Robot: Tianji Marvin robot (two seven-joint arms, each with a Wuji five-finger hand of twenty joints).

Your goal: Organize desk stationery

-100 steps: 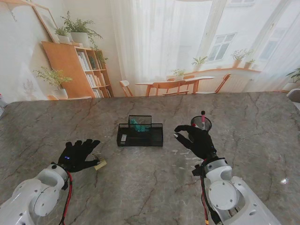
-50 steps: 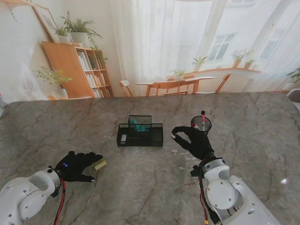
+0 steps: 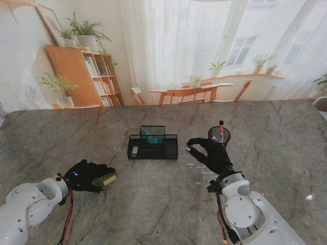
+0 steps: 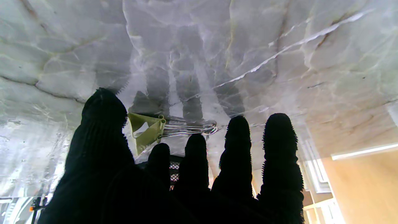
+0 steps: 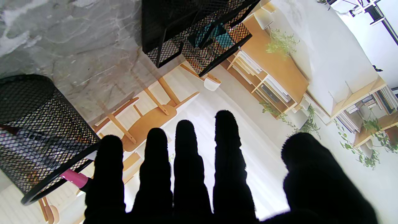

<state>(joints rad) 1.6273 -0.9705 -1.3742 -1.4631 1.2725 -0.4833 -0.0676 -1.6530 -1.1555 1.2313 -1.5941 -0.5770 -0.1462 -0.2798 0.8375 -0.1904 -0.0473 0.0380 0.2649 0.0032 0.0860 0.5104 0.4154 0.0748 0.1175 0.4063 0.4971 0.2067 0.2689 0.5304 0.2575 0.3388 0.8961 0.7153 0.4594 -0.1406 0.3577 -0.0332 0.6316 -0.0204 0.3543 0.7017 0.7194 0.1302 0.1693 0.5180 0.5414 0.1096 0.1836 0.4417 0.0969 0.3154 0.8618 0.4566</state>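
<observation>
A yellow-green binder clip (image 3: 109,178) (image 4: 146,131) with silver wire handles (image 4: 186,129) lies on the marble table at the near left. My left hand (image 3: 86,175) (image 4: 186,174) is low over it. The thumb (image 4: 101,124) stands on one side of the clip and the fingertips (image 4: 160,155) on the other, none closed on it. My right hand (image 3: 209,152) (image 5: 199,174) hovers open with fingers spread, beside a black mesh pen cup (image 3: 219,135) (image 5: 37,124) holding a pink pen (image 5: 73,179). A black mesh desk organizer (image 3: 152,145) (image 5: 186,28) with a teal item (image 3: 147,135) stands mid-table.
The grey marble table top (image 3: 153,204) stretches wide on all sides. Its far edge (image 3: 168,104) runs in front of a backdrop picture of a room. A small white item (image 3: 134,150) sits in the organizer's left compartment.
My left hand drew back toward me, then came forward again with its thumb and fingertips on either side of the clip. My right hand shifted slightly to the left and stayed open.
</observation>
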